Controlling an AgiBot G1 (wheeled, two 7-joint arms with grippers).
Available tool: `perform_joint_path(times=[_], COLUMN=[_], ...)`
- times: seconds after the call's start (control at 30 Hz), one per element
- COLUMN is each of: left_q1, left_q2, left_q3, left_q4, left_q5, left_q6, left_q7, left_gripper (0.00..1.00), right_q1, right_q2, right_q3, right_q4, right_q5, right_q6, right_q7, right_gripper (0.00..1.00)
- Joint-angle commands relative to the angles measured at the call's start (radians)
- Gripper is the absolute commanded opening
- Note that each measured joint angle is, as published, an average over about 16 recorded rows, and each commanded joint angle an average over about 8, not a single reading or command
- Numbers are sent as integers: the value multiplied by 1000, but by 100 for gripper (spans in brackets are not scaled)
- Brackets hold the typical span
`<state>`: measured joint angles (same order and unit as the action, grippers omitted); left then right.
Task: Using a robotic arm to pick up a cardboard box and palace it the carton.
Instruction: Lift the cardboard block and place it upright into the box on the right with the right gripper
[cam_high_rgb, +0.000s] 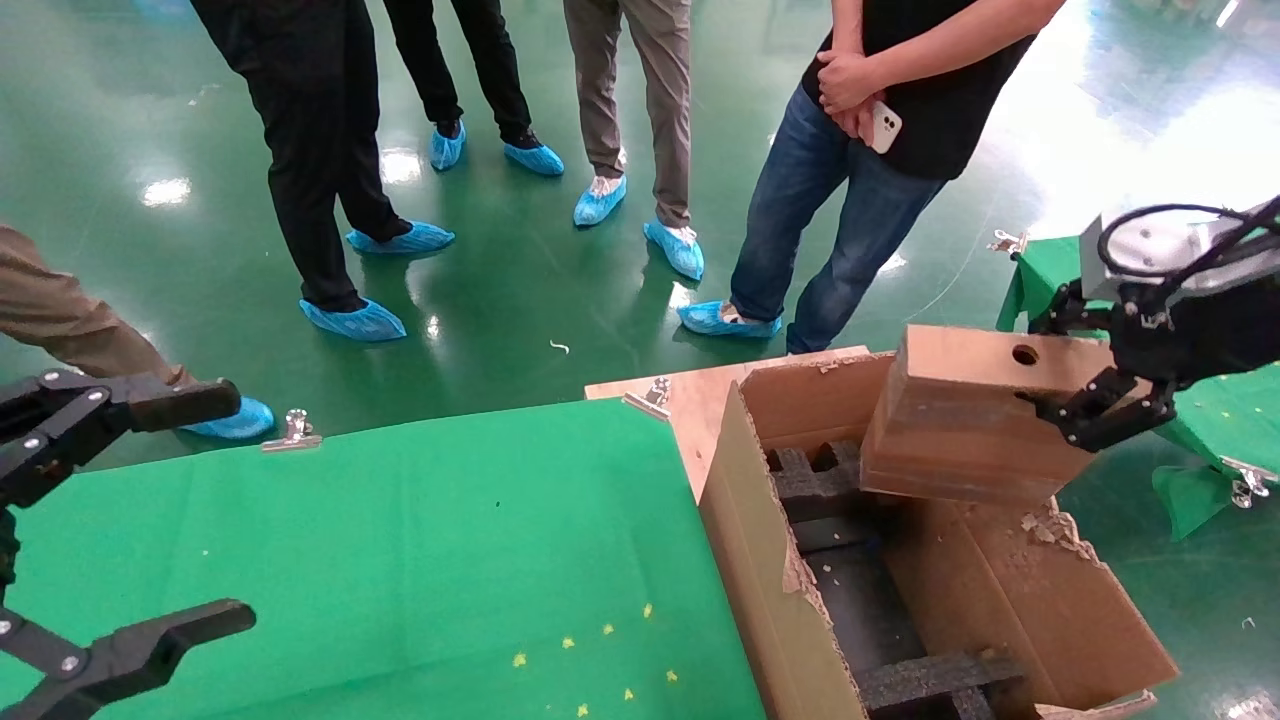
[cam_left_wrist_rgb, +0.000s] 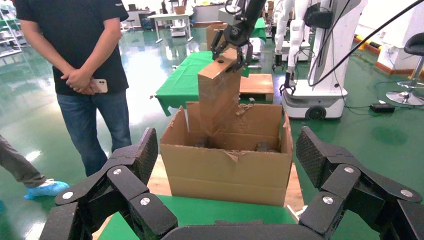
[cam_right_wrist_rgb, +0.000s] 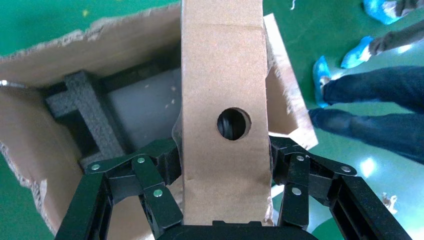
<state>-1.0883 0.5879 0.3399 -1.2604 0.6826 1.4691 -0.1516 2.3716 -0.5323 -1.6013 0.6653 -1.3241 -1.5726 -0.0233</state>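
Box (cam_high_rgb: 965, 420), right of frame, we grip in our right fingers (cam_high_rgb: 1100, 400), tilted over the carton (cam_high_rgb: 770, 560); left fingers (cam_high_rgb: 150, 510) open.

We saw a green cloth (cam_high_rgb: 400, 540) clamped over a table by metal clips (cam_high_rgb: 292, 431), with small yellow specks (cam_high_rgb: 606, 629) near its front edge. Beyond it, people in blue shoe covers (cam_high_rgb: 352, 320) stood on the glossy green floor (cam_high_rgb: 520, 300); 1 man in jeans held a white phone (cam_high_rgb: 884, 127).
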Motion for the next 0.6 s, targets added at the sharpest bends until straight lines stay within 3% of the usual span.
perform_joint_path(times=[0.03, 0.6], left_q1=[0, 0], left_q2=[0, 0], left_q3=[0, 0], left_q4=[0, 0], left_q5=[0, 0], left_q6=[0, 0], left_q7=[0, 0], left_gripper=[100, 100], right_q1=[-6, -34], right_q2=[18, 8], right_q3=[-11, -35], right_q4=[4, 23], right_q5=[2, 1], right_q6=[7, 24], right_q7=[6, 27], right_gripper=[0, 0])
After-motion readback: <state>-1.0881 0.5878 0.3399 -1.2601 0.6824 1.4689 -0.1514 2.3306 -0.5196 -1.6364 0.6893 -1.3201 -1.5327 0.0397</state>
